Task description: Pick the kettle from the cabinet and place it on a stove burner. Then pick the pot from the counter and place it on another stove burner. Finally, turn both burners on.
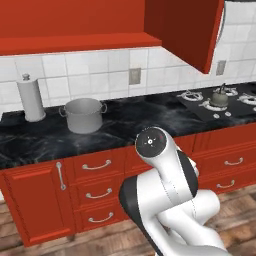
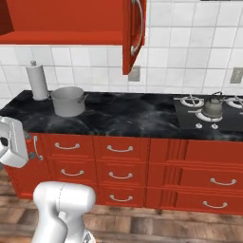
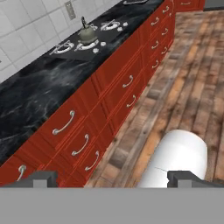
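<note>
The fingers [image 3: 113,178] stand spread wide and grasp nothing, far from the kettle [image 3: 86,32] on a burner [image 1: 218,106] and the pot [image 1: 83,114] on the counter [image 1: 130,122].

No text, label, brand, number or sign can be read in any of the views. The pot [image 1: 83,115], the kettle [image 1: 219,98], the red drawers [image 2: 120,149] and the white wall tiles [image 2: 180,52] are all plain and carry no writing. The small white knobs [image 2: 206,126] of the cooktop have no marks that can be read either.
</note>
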Tool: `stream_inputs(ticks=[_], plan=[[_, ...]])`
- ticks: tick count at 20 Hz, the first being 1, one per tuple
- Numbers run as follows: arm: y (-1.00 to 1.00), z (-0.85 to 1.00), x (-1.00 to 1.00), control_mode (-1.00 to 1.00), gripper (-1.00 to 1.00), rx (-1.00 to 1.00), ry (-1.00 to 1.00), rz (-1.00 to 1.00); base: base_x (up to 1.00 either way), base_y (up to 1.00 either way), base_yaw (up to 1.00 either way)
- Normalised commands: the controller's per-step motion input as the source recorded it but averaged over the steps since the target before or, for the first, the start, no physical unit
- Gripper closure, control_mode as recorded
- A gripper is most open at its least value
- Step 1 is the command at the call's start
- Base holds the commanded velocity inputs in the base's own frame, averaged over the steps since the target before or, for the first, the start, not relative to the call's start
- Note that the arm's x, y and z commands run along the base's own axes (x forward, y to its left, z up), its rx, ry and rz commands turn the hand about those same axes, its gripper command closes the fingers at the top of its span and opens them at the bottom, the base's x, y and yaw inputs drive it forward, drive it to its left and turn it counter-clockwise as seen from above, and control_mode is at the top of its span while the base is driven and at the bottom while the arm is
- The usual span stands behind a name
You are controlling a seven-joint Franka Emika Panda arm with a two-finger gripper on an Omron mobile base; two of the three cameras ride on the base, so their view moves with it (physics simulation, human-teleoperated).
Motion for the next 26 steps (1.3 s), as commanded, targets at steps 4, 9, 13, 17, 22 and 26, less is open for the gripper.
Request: stream_inputs(ticks=[4,9,13,17,22,26], plan=[[0.00,0.00,0.00,1.00,-1.00,0.00,0.00,0.00,0.55,0.68,-0.13],[0.00,0.00,0.00,1.00,-1.00,0.00,0.00,0.00,0.50,0.39,-0.09],[0.00,0.00,0.00,1.00,-1.00,0.00,0.00,0.00,0.51,0.24,-0.02],[0.00,0.00,0.00,1.00,-1.00,0.00,0.00,0.00,0.46,0.14,0.00],[0.00,0.00,0.00,1.00,-1.00,0.00,0.00,0.00,0.48,0.29,0.01],[0.00,0.00,0.00,1.00,-1.00,0.00,0.00,0.00,0.46,0.31,0.04]])
